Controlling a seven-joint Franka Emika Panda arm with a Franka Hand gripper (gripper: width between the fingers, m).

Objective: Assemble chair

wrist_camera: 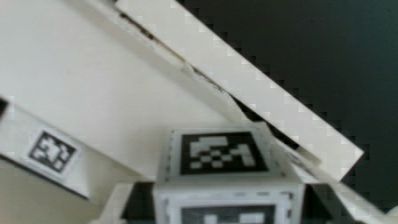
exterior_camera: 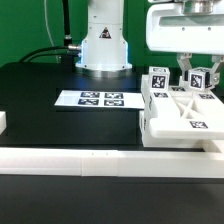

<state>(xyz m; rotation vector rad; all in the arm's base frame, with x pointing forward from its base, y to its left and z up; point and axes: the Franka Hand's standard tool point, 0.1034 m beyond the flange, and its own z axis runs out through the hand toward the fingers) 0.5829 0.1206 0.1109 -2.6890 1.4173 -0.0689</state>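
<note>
The end effector (exterior_camera: pixel 187 72) grips a tagged post (exterior_camera: pixel 197 79) atop the chair (exterior_camera: pixel 178 112).

Exterior view: fixed camera off the arm, set low and looking slightly down on the desk (exterior_camera: pixel 40 95), facing the robot base (exterior_camera: pixel 105 45) across the border rail (exterior_camera: pixel 90 160) in the foreground; medium distance, work area cut off at the sides, marker board (exterior_camera: pixel 100 99) near centre. Wrist view: camera on the wrist, looking steeply down past the claw (wrist_camera: pixel 222 200), very near, blurred. Shared area: the tagged chair (exterior_camera: pixel 180 105) (wrist_camera: pixel 214 150) parts at the exterior view's right.
</note>
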